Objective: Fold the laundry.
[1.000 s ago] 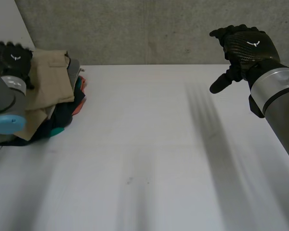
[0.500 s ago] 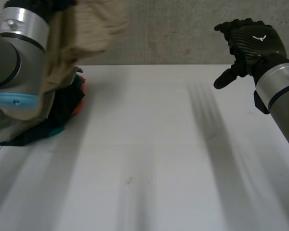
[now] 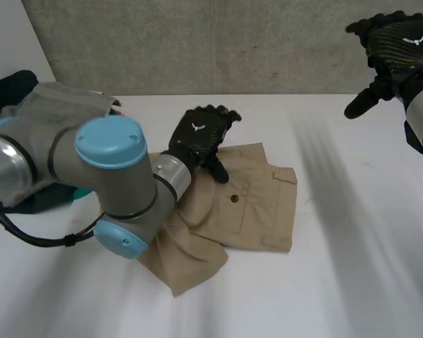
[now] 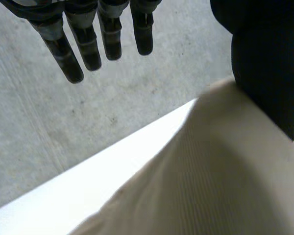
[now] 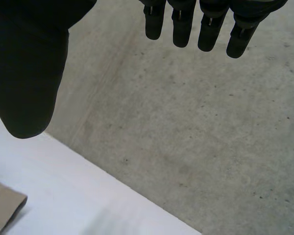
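The left hand (image 3: 197, 137) moves its thumb above the tan shorts (image 3: 257, 201), fingers straight and gripping nothing. The right hand (image 3: 398, 49) hangs spread and empty above the desk (image 3: 338, 282).

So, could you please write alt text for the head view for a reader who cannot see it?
The robot's left hand moves with straight fingers above the far edge of a crumpled beige garment lying on the white table. The right hand hangs open in the air, apart from it.
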Robot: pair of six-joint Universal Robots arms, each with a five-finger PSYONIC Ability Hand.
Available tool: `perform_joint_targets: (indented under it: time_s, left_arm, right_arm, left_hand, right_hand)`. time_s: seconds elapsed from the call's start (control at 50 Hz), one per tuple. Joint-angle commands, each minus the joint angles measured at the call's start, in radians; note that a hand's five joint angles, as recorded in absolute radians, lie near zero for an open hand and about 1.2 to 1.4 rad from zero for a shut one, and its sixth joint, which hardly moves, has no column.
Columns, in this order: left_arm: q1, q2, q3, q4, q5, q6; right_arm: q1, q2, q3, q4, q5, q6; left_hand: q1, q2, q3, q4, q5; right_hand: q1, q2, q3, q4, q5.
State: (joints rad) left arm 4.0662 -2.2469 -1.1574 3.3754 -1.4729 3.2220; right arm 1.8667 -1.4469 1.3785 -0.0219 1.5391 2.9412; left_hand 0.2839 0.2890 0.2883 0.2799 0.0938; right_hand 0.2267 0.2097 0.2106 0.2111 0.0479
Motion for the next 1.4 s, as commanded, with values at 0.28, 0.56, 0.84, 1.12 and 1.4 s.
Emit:
perform_joint_targets:
  time_s: [0.28, 0.56, 0.84, 1.12, 1.4]
  left_arm:
    - [-0.016, 0.472, -0.536, -0.113, -0.357, -0.031]
    - [-0.023, 0.394, -0.651, -0.111, -0.281, -0.267]
    - [0.003, 0.185, -0.496, -0.044, -0.265, -0.266]
    - [0.085, 0.334, -0.363, -0.048, -0.244, -0.252]
    - [0.086, 0.662, -0.003, -0.272, -0.043, -0.192]
  right_arm:
    - [0.152, 0.154, 0.045, 0.419, -0.045, -0.352]
    - [0.307, 0.238, 0.315, 0.045, -0.042, -0.28]
    - [0.316, 0.46, 0.258, -0.276, 0.041, -0.278]
    - [0.299, 0.377, 0.179, -0.32, 0.056, -0.336]
    - [0.221, -0.084, -0.203, 0.071, -0.014, -0.306]
  left_hand:
    - [0.006, 0.001, 0.001, 0.01, 0.021]
    - [0.041, 0.036, 0.037, 0.045, 0.057]
    - [0.736, 0.731, 0.732, 0.74, 0.752]
    - [1.112, 1.107, 1.108, 1.116, 1.128]
    - [1.112, 1.107, 1.108, 1.116, 1.128]
  right_hand:
    - [0.169, 0.186, 0.185, 0.185, 0.173]
    - [0.146, 0.163, 0.162, 0.162, 0.151]
    - [0.181, 0.198, 0.197, 0.197, 0.185]
    - [1.17, 1.187, 1.186, 1.185, 1.174]
    - [1.17, 1.187, 1.186, 1.185, 1.174]
